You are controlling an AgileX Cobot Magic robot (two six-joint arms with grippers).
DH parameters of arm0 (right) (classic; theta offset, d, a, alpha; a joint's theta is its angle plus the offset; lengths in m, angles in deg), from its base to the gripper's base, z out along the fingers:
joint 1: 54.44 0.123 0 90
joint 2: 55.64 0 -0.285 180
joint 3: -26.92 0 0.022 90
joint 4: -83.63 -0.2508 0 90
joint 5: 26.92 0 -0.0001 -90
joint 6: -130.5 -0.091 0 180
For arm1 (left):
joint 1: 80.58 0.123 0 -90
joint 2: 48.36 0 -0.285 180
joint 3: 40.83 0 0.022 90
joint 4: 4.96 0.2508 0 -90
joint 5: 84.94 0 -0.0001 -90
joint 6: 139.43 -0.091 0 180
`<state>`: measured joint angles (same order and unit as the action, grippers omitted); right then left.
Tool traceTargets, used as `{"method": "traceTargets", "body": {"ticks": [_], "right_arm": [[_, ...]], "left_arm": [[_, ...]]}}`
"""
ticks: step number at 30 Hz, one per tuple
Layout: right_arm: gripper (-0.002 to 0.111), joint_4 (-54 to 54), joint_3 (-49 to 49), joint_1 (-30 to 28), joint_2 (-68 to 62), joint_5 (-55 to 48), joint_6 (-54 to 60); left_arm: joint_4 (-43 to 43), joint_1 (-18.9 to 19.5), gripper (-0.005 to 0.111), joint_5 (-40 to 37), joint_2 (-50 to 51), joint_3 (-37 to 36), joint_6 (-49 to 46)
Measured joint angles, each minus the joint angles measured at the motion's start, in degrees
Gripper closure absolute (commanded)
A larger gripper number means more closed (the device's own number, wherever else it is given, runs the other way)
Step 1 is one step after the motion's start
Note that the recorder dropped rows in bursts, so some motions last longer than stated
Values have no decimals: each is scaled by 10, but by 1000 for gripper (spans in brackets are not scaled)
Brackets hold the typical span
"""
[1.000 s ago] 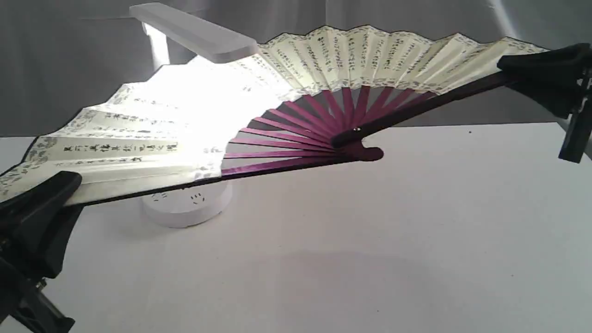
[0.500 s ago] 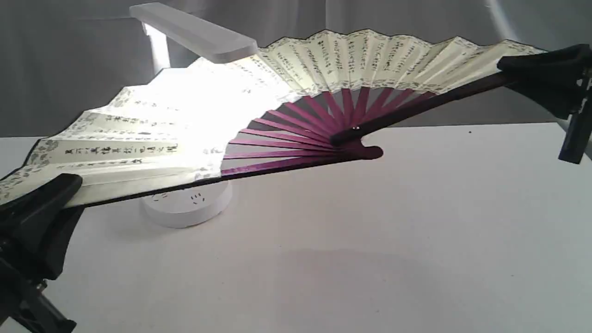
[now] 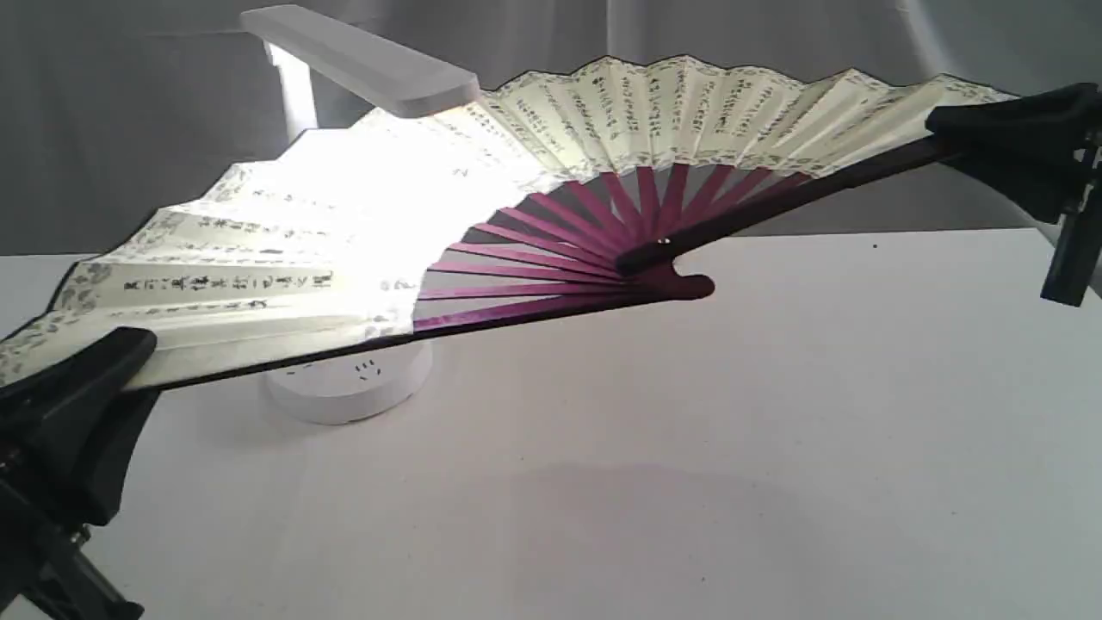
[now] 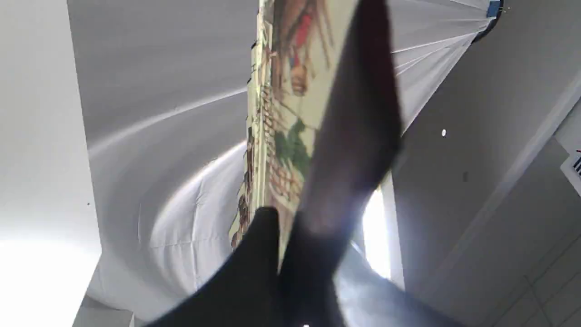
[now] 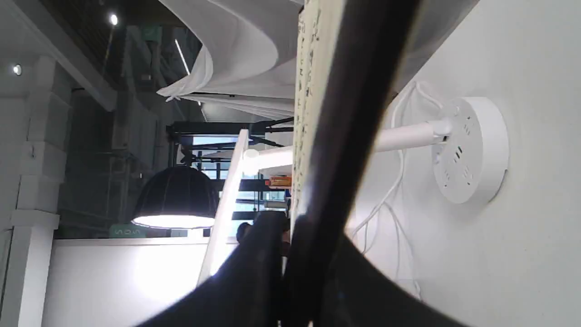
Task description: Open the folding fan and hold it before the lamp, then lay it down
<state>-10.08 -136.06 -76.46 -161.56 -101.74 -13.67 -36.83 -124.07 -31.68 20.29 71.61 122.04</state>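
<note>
Holding the folding fan (image 3: 603,112) fully spread, off the table (image 3: 732,482). Clamped at both ends: left gripper (image 3: 138,366) w/ fingers closed on the near-left guard, right gripper (image 3: 943,138) w/ fingers closed on the far-right guard. Tilted, left end low, right end high, pivot approx. mid-scene.

Edge-on in left wrist view: fan (image 4: 286,113) pinched between the two dark fingers of the left gripper (image 4: 278,245), colour painting on the side seen. Same in right wrist view: dark guard and cream leaf (image 5: 308,91) squeezed in the right gripper (image 5: 285,236).

Standing in the way at the fan's left half: the lamp (image 3: 362,60), lit. Bar head reaching over the leaf's top edge toward the cam, stem mostly hidden by paper, lamp base (image 3: 349,387) showing below the lower guard. Bright glare under the head, washing out the calligraphy there; legible only toward the left end and on the right half.

In right wrist view, lamp base (image 5: 472,150) w/ sockets, white cord (image 5: 395,181) trailing over the table beside it. Grey curtain (image 3: 129,155) as backdrop. Black pendant shade (image 5: 174,195) in bkgd, well apart from the fan.
</note>
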Motion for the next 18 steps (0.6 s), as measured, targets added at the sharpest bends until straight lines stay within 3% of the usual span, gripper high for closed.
{"method": "traceTargets", "body": {"ticks": [18], "right_arm": [[108, 6, 0, -2, 17, 0, -1]], "left_arm": [[0, 0, 107, -14, -11, 0, 5]]}}
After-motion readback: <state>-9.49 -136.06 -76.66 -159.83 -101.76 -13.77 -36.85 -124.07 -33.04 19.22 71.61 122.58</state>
